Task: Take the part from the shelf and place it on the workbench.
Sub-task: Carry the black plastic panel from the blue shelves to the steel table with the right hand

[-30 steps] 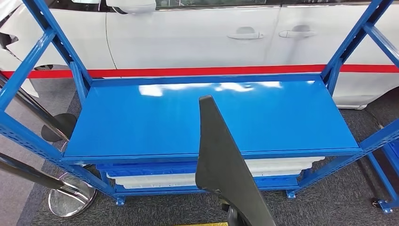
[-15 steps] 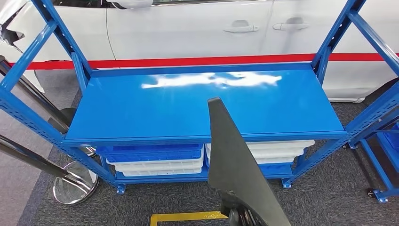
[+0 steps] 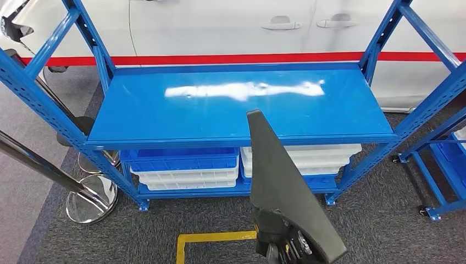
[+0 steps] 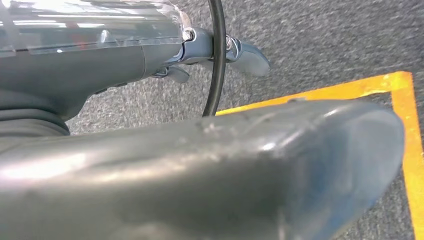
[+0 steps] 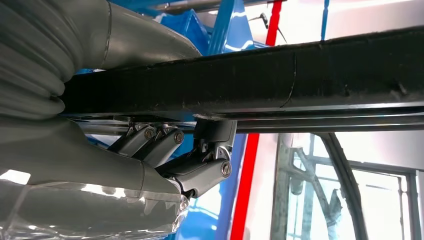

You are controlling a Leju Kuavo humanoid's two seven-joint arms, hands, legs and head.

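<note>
A long dark grey part [image 3: 280, 176] stands tilted in front of me, its narrow tip over the front edge of the blue shelf [image 3: 165, 121]. Its wide lower end sits on a hand [image 3: 276, 243] at the bottom of the head view. In the right wrist view my right hand [image 5: 150, 165] grips the part [image 5: 300, 75], thumb on one side and fingers [image 5: 200, 170] on the other. In the left wrist view the thumb of my empty left hand [image 4: 100, 60] lies across the foreground, and its fingers [image 4: 247, 55] stretch out over the carpet.
The shelf top is bare; blue and white bins [image 3: 181, 165] are stacked beneath it. A white car [image 3: 220, 27] with a red stripe stands behind. A chrome stanchion base [image 3: 90, 198] is at the left, a second blue rack [image 3: 439, 165] at the right, yellow floor tape [image 3: 214, 239] near me.
The whole view has drawn back from the shelf, so the camera has moved. More carpet and the yellow floor tape have come into sight. The part stays held in front of me.
</note>
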